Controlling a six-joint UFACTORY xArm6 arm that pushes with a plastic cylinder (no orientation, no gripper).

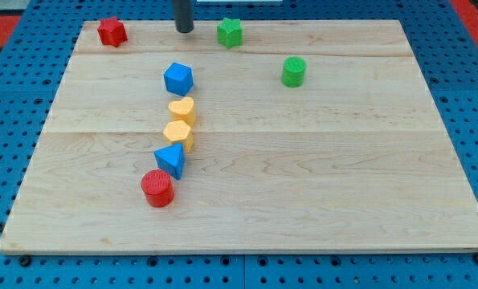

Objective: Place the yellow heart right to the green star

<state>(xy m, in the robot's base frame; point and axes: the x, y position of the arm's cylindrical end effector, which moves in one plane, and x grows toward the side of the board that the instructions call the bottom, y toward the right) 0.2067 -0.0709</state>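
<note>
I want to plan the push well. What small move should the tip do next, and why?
Probably bring my tip down the view to the left side of the yellow heart. My tip is at the view's top, left of the green star and above the blue block, touching nothing; the heart must travel right and up.

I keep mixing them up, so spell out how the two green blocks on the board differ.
The green star has a pointed, notched outline; the green cylinder is round with a flat circular top. The green star sits near the view's top edge, just right of my tip; the green cylinder lies lower and further toward the view's right, apart from everything. Both are the same bright green, similar in size, and stand alone on the wooden board.
</note>
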